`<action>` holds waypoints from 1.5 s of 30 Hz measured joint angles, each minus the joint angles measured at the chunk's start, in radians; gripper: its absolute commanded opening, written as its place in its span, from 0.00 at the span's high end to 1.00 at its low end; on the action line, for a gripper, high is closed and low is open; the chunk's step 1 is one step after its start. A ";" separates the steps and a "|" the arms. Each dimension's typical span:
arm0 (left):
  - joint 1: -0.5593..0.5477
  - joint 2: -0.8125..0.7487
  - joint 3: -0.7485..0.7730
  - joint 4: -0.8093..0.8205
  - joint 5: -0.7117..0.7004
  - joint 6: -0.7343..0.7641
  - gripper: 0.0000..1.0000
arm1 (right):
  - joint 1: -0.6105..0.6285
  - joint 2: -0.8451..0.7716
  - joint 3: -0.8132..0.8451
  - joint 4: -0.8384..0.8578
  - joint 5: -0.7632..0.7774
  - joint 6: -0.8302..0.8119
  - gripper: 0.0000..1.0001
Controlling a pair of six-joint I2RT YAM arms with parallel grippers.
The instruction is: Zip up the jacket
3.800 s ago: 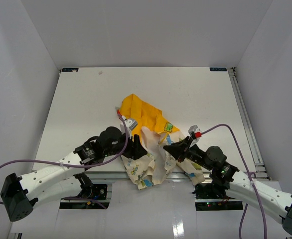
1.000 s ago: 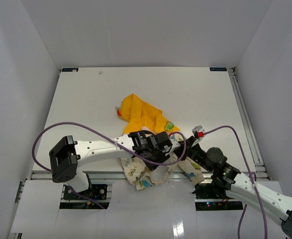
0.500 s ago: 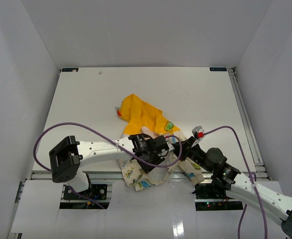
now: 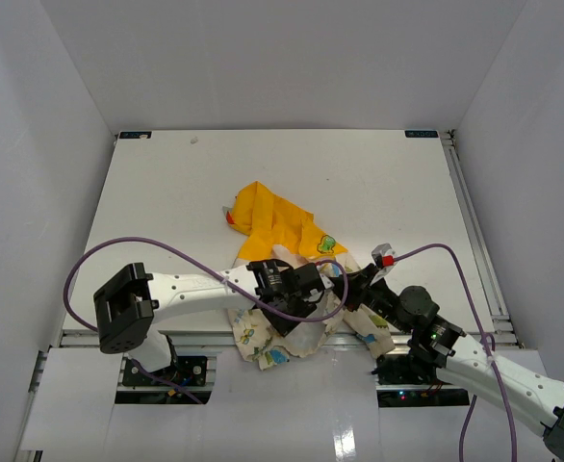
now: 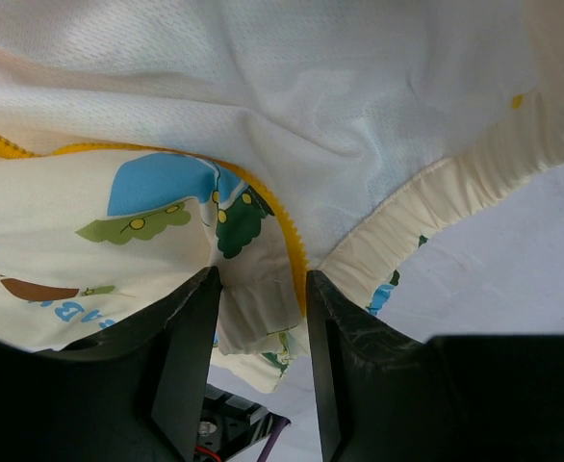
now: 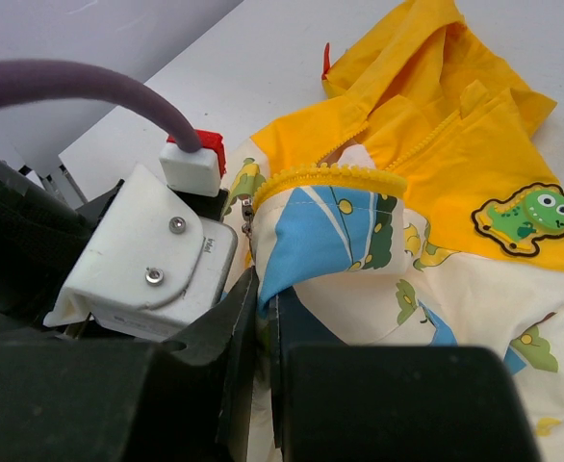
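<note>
The jacket (image 4: 280, 223) lies crumpled at the near middle of the table, its yellow-orange hood toward the back and its cream printed body hanging over the near edge. My left gripper (image 4: 313, 292) reaches across the jacket from the left. In the left wrist view its jaws (image 5: 261, 294) stand apart, with the ribbed hem and yellow zipper strip (image 5: 284, 226) between the fingers. My right gripper (image 4: 352, 289) is shut on a fold of blue-printed fabric (image 6: 311, 231) beside the zipper teeth (image 6: 325, 175), with the left wrist camera close at its left.
The table's near edge and metal rail (image 4: 205, 337) run under the hanging jacket. A rail (image 4: 474, 231) lines the right side. Purple cables (image 4: 99, 260) loop over both arms. White walls enclose the table on three sides.
Since 3.8 s ago my left arm has swung right across the jacket, ending beside the right gripper. In the last second it drew slightly back toward the near edge. The right gripper keeps its hold.
</note>
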 measured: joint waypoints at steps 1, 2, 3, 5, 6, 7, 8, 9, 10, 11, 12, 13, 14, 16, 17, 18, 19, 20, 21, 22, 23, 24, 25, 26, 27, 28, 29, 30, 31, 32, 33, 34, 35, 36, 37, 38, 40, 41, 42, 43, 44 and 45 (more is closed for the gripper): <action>0.004 -0.006 0.000 -0.002 0.000 -0.004 0.48 | 0.000 -0.001 0.000 0.000 0.000 0.000 0.92; 0.007 -0.012 0.001 -0.004 0.000 -0.006 0.48 | 0.000 -0.001 0.000 0.000 0.000 0.000 0.92; 0.009 -0.019 0.001 -0.005 0.000 -0.008 0.48 | 0.000 -0.001 0.000 0.000 0.000 0.000 0.92; 0.014 -0.031 0.002 -0.006 0.000 -0.012 0.48 | 0.000 -0.001 0.000 0.000 0.000 0.000 0.92; 0.018 -0.037 0.003 -0.007 0.000 -0.014 0.48 | 0.000 -0.002 0.000 0.000 0.000 0.000 0.92; 0.021 -0.044 0.003 -0.008 0.000 -0.015 0.48 | 0.000 -0.002 0.000 0.000 0.000 0.000 0.92; 0.024 -0.050 0.003 -0.010 0.000 -0.015 0.48 | 0.000 -0.002 0.000 0.000 0.000 0.000 0.92; 0.027 -0.056 0.003 -0.011 0.000 -0.015 0.49 | 0.000 -0.002 0.000 0.000 0.000 0.000 0.92; 0.029 -0.061 0.003 -0.012 0.000 -0.015 0.48 | 0.000 -0.002 0.000 0.000 0.000 0.000 0.92; 0.031 -0.063 0.003 -0.015 0.000 -0.015 0.49 | 0.000 -0.002 0.000 0.000 0.000 0.000 0.92; 0.032 -0.065 0.003 -0.019 0.000 -0.015 0.49 | 0.000 -0.002 0.000 0.000 0.000 0.000 0.92; 0.033 -0.066 0.003 -0.023 0.000 -0.015 0.49 | 0.000 -0.002 0.000 0.000 0.000 0.000 0.92; 0.033 -0.066 0.003 -0.026 0.001 -0.015 0.49 | 0.000 -0.002 0.000 0.000 0.000 0.000 0.92; 0.033 -0.066 0.003 -0.030 0.003 -0.014 0.50 | 0.000 -0.003 0.000 0.000 0.000 0.000 0.92; 0.033 -0.066 0.003 -0.028 0.007 -0.012 0.50 | 0.000 -0.004 0.000 0.000 0.000 0.000 0.92; 0.033 -0.066 0.003 -0.028 0.011 -0.011 0.50 | 0.000 -0.005 0.000 0.000 0.000 0.000 0.92; 0.033 -0.066 0.003 -0.027 0.018 -0.009 0.50 | 0.000 -0.005 0.000 0.000 0.000 0.000 0.92; 0.033 -0.066 0.003 -0.025 0.028 -0.007 0.50 | 0.000 -0.005 0.000 0.000 0.000 0.000 0.92; 0.033 -0.066 0.003 -0.022 0.038 -0.007 0.50 | 0.000 -0.005 0.000 0.000 0.000 0.000 0.92; 0.033 -0.066 0.003 -0.019 0.050 -0.005 0.50 | 0.000 -0.005 0.000 0.000 0.000 0.000 0.92; 0.033 -0.066 0.003 -0.016 0.063 -0.003 0.50 | 0.000 -0.005 0.000 0.000 0.000 0.000 0.92; 0.033 -0.066 0.002 -0.013 0.075 0.000 0.50 | 0.000 -0.005 -0.001 0.000 0.000 0.000 0.92; 0.033 -0.066 0.002 -0.009 0.087 0.003 0.52 | 0.000 -0.005 -0.001 0.000 0.000 0.000 0.92; 0.033 -0.066 0.001 -0.005 0.097 0.004 0.53 | 0.000 -0.005 -0.001 0.000 0.000 0.000 0.92; 0.033 -0.066 0.000 -0.001 0.107 0.006 0.54 | 0.000 -0.005 -0.001 0.000 0.000 0.000 0.92; 0.033 -0.066 -0.002 0.001 0.115 0.008 0.55 | 0.000 -0.005 -0.001 0.000 0.000 0.000 0.92; 0.033 -0.066 -0.005 0.002 0.121 0.008 0.55 | 0.000 -0.005 -0.001 0.000 0.000 0.000 0.92; 0.033 -0.066 -0.007 0.002 0.125 0.008 0.55 | 0.000 -0.006 -0.002 0.000 0.000 0.000 0.92; 0.033 -0.066 -0.010 0.002 0.129 0.007 0.55 | 0.000 -0.006 -0.003 0.000 0.000 0.000 0.92; 0.035 -0.066 -0.012 0.002 0.132 0.007 0.55 | 0.000 -0.007 -0.004 0.000 0.000 0.000 0.92; 0.038 -0.066 -0.014 0.002 0.135 0.007 0.55 | 0.000 -0.007 -0.004 0.000 0.000 0.000 0.92; 0.040 -0.065 -0.016 0.001 0.137 0.007 0.55 | 0.000 -0.009 -0.004 0.000 0.000 0.000 0.92; 0.041 -0.065 -0.018 0.001 0.138 0.007 0.54 | 0.000 -0.011 -0.004 0.000 0.000 0.000 0.92; 0.043 -0.065 -0.018 0.000 0.139 0.007 0.53 | 0.000 -0.012 -0.004 0.000 0.000 0.000 0.92; 0.045 -0.064 -0.018 -0.001 0.140 0.007 0.52 | 0.000 -0.013 -0.004 0.000 0.000 0.000 0.92; 0.046 -0.062 -0.019 -0.001 0.140 0.006 0.52 | 0.000 -0.013 -0.004 0.000 0.000 0.000 0.92; 0.047 -0.059 -0.019 -0.002 0.141 0.004 0.51 | 0.000 -0.013 -0.005 0.000 0.000 0.000 0.92; 0.049 -0.056 -0.018 -0.002 0.141 0.003 0.51 | 0.000 -0.013 -0.005 0.000 0.000 0.000 0.92; 0.050 -0.051 -0.018 -0.002 0.141 0.002 0.51 | 0.000 -0.013 -0.005 0.000 0.000 0.000 0.92; 0.052 -0.047 -0.019 -0.002 0.140 0.000 0.51 | 0.000 -0.013 -0.005 0.000 0.000 0.000 0.92; 0.052 -0.042 -0.018 -0.001 0.140 -0.003 0.51 | 0.000 -0.013 -0.005 0.000 0.000 0.000 0.92; 0.052 -0.036 -0.018 -0.001 0.141 -0.006 0.51 | 0.000 -0.013 -0.005 0.000 0.000 0.000 0.92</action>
